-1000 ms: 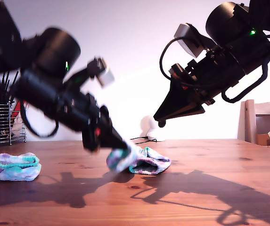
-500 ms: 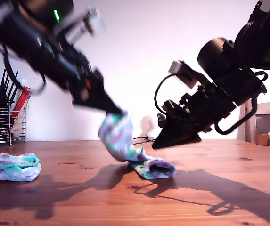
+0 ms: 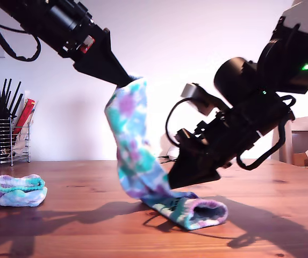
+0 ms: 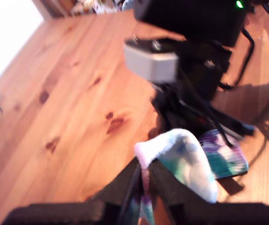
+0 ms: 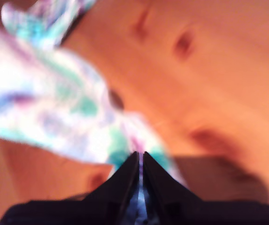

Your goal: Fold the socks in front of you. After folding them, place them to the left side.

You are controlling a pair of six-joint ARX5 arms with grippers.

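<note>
Folding looks half done to you: one sock (image 3: 143, 161) hangs long, its open end on the wooden table (image 3: 89, 236). My first gripper (image 3: 126, 81) pinches its top and my second gripper (image 3: 171, 184) clamps lower. The other sock (image 3: 18, 190) lies folded at the exterior view's left. Behind stand a wire rack (image 3: 3, 137) and a white wall (image 3: 159, 32).
</note>
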